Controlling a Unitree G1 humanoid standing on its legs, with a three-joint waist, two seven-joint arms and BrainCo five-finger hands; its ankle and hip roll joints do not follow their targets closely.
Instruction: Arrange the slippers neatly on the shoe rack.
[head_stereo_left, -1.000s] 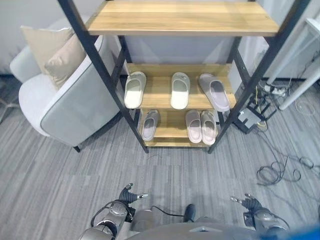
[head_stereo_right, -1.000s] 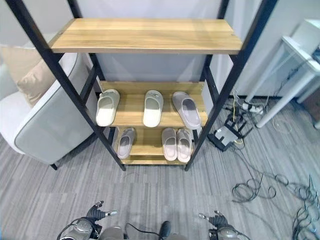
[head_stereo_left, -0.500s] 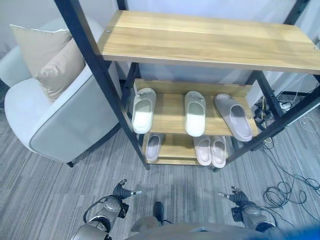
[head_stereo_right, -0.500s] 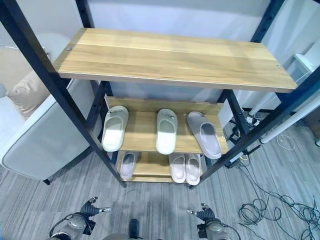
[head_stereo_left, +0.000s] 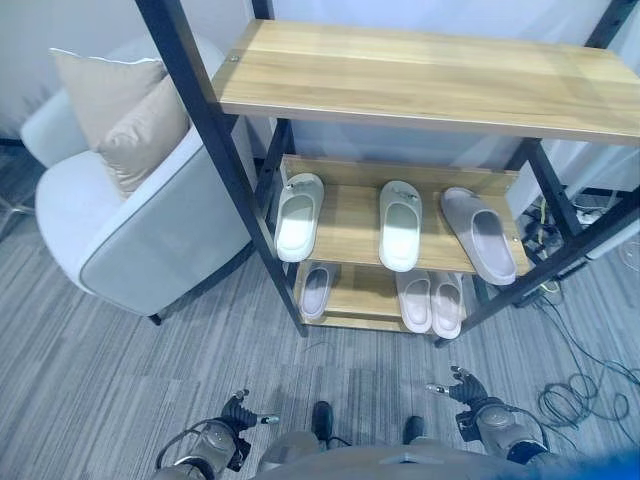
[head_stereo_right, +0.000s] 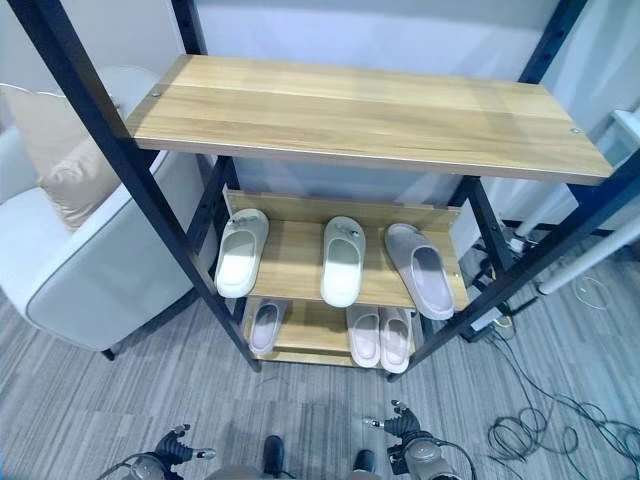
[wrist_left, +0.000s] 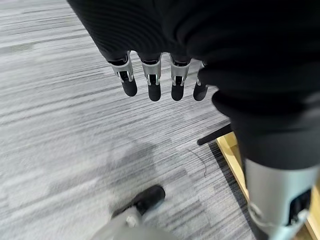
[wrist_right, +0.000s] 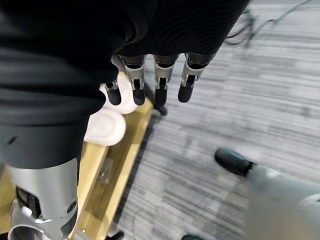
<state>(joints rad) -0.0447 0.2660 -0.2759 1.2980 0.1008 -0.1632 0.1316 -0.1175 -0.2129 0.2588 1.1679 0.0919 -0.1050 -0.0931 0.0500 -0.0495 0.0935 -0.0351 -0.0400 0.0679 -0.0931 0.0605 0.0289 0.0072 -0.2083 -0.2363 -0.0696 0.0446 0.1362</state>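
Stock as I read it from the head camera, left to right.

1. Armchair (head_stereo_left: 150, 230) with two cushions (head_stereo_left: 125, 120), at 9 o'clock, just beside the rack. Not part of the job.
2. Left hand (wrist_left: 155, 80), at 7 o'clock, low over the floor (head_stereo_left: 120, 360). Fingers straight and relaxed, holding nothing.
3. Rack (head_stereo_left: 420, 75), at 12 o'clock. Top board bare.
4. Middle shelf: three pale slippers. Left slipper (head_stereo_left: 298, 215) and centre slipper (head_stereo_left: 400, 224) lie roughly straight; right slipper (head_stereo_left: 480, 233) is a greyer tone and skewed, its near end toward the right edge.
5. Bottom shelf: a single slipper (head_stereo_left: 316, 290) at the left, a close pair (head_stereo_left: 430, 300) at the right.
6. Right hand (wrist_right: 150, 85), at 5 o'clock, fingers loose and empty, near the rack's lower right corner.

Risks, my judgement. Both hands hang well short of the shelves, so any reach must pass between the black posts; a wrist could clip a post or the top board. Nudging the skewed slipper carelessly could push it off the right edge. The middle shelf hides part of the bottom row, so a grasp there would be partly blind.
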